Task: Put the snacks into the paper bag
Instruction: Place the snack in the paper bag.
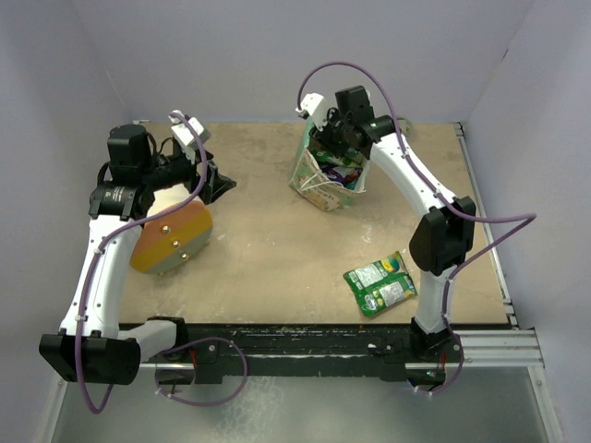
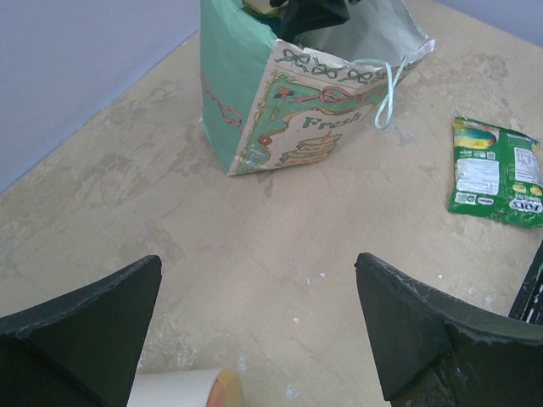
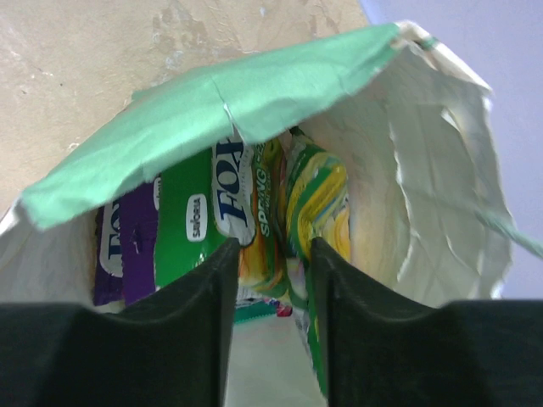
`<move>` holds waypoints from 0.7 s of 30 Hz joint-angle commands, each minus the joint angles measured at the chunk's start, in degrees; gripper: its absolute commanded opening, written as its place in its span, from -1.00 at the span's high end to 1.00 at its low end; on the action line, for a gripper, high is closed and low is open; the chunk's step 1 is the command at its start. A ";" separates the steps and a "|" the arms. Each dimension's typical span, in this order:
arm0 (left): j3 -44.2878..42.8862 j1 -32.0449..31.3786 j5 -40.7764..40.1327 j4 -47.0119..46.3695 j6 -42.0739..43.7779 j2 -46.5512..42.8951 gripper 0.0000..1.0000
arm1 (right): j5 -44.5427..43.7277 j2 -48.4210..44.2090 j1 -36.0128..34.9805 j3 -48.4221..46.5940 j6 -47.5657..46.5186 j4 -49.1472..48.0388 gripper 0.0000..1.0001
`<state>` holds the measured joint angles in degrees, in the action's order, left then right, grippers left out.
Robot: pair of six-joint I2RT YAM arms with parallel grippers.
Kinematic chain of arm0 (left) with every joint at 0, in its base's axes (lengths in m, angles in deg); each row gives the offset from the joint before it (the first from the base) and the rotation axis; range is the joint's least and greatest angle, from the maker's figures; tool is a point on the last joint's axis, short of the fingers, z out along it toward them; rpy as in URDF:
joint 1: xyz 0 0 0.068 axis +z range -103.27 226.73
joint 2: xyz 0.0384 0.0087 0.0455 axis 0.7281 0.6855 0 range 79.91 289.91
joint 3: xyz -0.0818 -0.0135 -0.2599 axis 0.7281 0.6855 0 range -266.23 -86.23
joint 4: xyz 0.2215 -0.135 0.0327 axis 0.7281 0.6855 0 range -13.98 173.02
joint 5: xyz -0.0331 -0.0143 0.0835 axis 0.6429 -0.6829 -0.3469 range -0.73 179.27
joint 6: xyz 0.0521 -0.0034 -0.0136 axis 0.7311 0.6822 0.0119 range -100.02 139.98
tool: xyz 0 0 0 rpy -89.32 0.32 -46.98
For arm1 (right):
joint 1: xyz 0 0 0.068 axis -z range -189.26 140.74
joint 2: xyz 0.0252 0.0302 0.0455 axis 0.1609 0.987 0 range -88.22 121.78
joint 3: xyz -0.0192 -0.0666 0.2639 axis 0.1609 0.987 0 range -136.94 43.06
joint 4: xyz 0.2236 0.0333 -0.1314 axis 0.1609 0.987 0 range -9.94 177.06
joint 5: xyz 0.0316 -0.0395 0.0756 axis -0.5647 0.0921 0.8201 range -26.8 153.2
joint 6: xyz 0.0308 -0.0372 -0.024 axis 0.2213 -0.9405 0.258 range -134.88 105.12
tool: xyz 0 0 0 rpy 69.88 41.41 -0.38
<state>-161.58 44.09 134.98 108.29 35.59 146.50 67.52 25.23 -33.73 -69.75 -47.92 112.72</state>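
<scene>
Several snacks (image 3: 212, 212) fill the paper bag (image 1: 309, 175). One green packet lies near the counter's (image 1: 259, 249) front-right edge. The right claw (image 3: 273, 250) is slightly apart in the bag's mouth, and the left claw (image 2: 259, 263) is wide apart.

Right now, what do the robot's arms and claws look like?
Both arms are white tubes with chunky black joints: the left arm and the right arm. A thin purple cable loops along each. The left gripper and right gripper each have two dark, wedge-shaped fingers.

Creased matt paper bag (image 2: 314, 127), glossy snack packets (image 2: 496, 174), scuffed matt tan tabletop (image 2: 254, 254)
</scene>
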 commanded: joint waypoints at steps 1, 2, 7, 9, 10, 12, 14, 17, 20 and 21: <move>0.08 0.44 0.60 -1.26 0.54 -1.79 -0.98 | 1.72 -7.58 0.47 -1.42 2.29 1.04 -0.04; 0.04 0.44 0.65 -1.26 0.58 -1.87 -0.98 | 1.81 -8.53 0.47 -0.95 2.48 0.89 -0.11; 0.36 0.44 0.61 -1.47 0.56 -2.21 -0.98 | 1.75 -14.39 0.48 3.47 3.68 -0.31 -0.27; 0.51 0.44 0.17 -1.74 0.48 -2.24 -0.98 | 1.70 -16.80 0.54 5.55 3.89 -0.78 -0.32; 0.60 0.44 -0.25 -1.85 0.39 -2.32 -0.98 | 1.68 -17.98 0.61 6.53 3.94 -0.92 -0.35; 0.61 0.44 -1.39 -2.03 0.38 -2.52 -0.98 | 1.93 -20.57 0.76 8.67 3.84 -0.83 -0.38; 0.56 0.44 -2.39 -2.05 0.30 -2.93 -0.98 | 2.72 -23.51 1.10 11.41 3.71 -0.47 -0.41; 0.63 0.47 -4.42 -2.07 0.13 -3.28 -0.98 | 4.24 -28.86 2.05 16.85 3.61 -0.33 -0.44; 0.71 0.52 -6.36 -2.32 -0.07 -3.43 -0.98 | 7.00 -34.71 3.23 23.32 2.23 0.64 -0.48; 0.73 0.52 -7.09 -2.38 -0.24 -3.33 -0.98 | 7.97 -36.62 3.74 25.57 1.55 1.36 -0.48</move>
<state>-161.30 44.09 130.90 108.25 35.57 144.51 70.82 -4.45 -31.54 -49.67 -45.08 113.20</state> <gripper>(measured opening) 0.990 0.734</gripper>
